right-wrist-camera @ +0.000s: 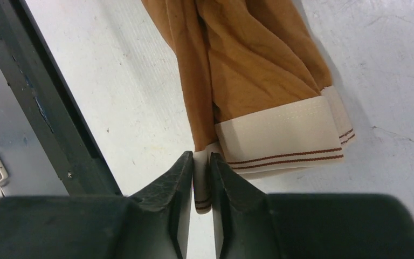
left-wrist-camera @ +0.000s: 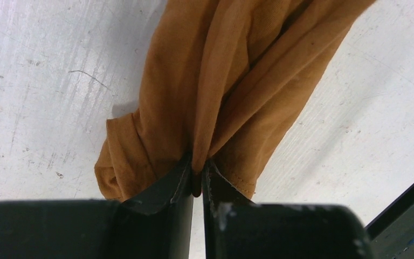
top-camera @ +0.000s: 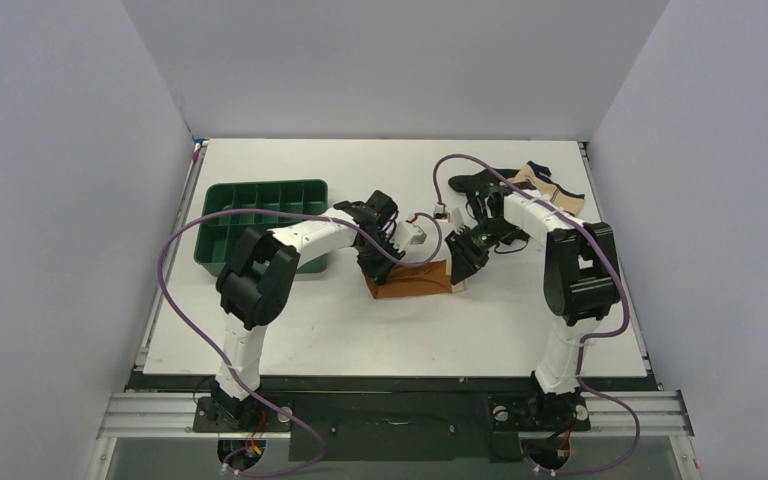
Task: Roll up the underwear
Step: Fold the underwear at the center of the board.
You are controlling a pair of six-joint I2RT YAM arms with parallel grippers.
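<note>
The underwear (top-camera: pixel 412 281), rust-brown with a pale cream waistband, lies bunched in a narrow strip at the table's middle. My left gripper (top-camera: pixel 371 272) is at its left end and is shut on a fold of the brown fabric (left-wrist-camera: pixel 205 97), pinched between the jaws (left-wrist-camera: pixel 198 171). My right gripper (top-camera: pixel 457 268) is at the right end. It is closing on a fold of the cream waistband (right-wrist-camera: pixel 280 135), which shows between the two fingers (right-wrist-camera: pixel 201 178). The strip stretches between the two grippers.
A green compartment tray (top-camera: pixel 260 222) stands left of the left arm. A black garment (top-camera: pixel 480 185) and a beige garment with dark trim (top-camera: pixel 550 185) lie at the back right. A dark table edge rail (right-wrist-camera: pixel 48 102) runs beside the right gripper.
</note>
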